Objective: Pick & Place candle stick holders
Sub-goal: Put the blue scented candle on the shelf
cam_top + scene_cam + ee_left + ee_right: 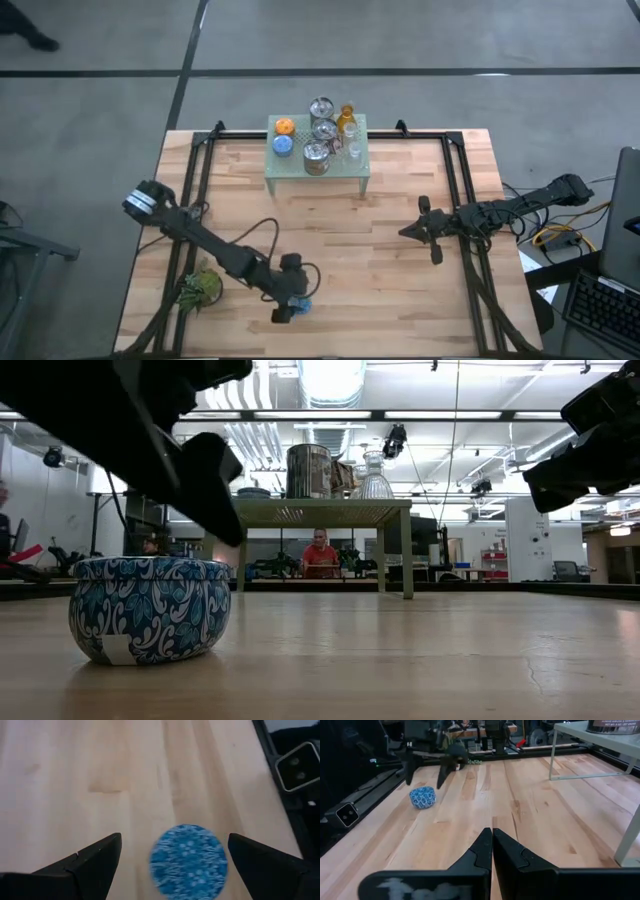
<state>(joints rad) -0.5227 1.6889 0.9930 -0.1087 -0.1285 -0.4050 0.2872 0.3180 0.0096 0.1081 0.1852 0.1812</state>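
The left end effector (172, 865) hangs with fingers apart above the blue patterned candle holder (189, 861), which sits free on the counter (100, 770) between them. Descending off-centre could knock it away. The right end effector (492, 851), fingers together, waits well apart.

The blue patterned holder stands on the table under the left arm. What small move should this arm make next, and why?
Probably centre over the holder and lower to grasp it. The left tool is open above the blue holder, which stands on the wood, apparently not gripped. The other holders wait on the stand. The right tool waits shut.
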